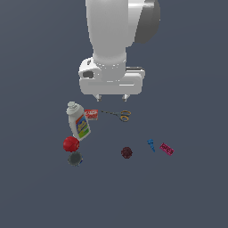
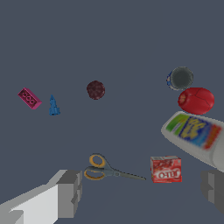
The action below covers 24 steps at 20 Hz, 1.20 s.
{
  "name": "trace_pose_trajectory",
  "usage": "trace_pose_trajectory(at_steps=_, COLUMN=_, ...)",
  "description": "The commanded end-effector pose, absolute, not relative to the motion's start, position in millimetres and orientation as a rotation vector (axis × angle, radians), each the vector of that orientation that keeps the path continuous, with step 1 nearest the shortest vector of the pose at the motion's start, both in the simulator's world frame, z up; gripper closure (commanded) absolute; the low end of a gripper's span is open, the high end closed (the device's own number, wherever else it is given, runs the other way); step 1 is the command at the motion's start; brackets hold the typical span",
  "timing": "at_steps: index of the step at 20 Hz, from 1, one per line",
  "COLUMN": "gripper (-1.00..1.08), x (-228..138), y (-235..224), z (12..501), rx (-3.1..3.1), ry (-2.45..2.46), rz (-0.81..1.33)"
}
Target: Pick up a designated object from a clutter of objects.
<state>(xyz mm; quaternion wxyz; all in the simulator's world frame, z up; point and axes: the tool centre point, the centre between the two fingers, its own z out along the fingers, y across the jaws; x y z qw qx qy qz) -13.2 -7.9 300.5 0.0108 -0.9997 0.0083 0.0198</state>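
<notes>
The white arm fills the upper middle of the exterior view, and its tool (image 1: 111, 96) hangs released above the desk (image 1: 187, 196), two short fingertips spread wide and holding nothing. In the wrist view the same tool (image 2: 142, 192) shows as two grey pads far apart, with bare space between them.

Largest of the clutter is the white bottle (image 1: 79, 121), lying tilted toward the exterior view's left, its blue-yellow label up. Near its lower end sit the red ball (image 1: 71, 144) and the grey disc (image 1: 75, 158). The small red box (image 1: 91, 114) lies just beside the bottle's shoulder.

The scissors (image 1: 119, 115) lie flat on the desk just below the tool in the exterior view, slightly toward the fingertip on that view's right. Their long axis runs nearly level across that view: thin dark blades point at the red box, orange-yellow loops lie at the far end from it. In the wrist view the scissors (image 2: 107, 169) lie between the two pads, their length running roughly along the line from pad to pad. Judging by this, the tool likely needs a wrist turn before closing across the blades, and the blade tips stand close to the box.

Farther off lie the dark red berry (image 1: 127, 152), the pink bar (image 1: 167, 149) and the blue piece (image 1: 151, 144).
</notes>
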Motion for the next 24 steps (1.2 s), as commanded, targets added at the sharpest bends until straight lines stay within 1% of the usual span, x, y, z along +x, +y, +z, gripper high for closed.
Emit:
trace_pose_trajectory(at_steps=1, gripper=-0.92, x=-13.2, y=-7.9, z=300.5, rx=-3.119, ry=0.026, rz=0.062)
trace_pose_trajectory(at_steps=11, gripper=-0.92, x=-13.7, y=13.6, z=305.0, rx=-3.132, ry=-0.077, rz=0.049)
trace_pose_trajectory(at_steps=15, gripper=-0.92, x=-13.7, y=14.3, z=305.5, rx=-3.132, ry=-0.078, rz=0.048)
trace_pose_trajectory(at_steps=24, gripper=-0.92, x=-17.5, y=13.7, z=286.1, rx=-3.129, ry=-0.175, rz=0.045)
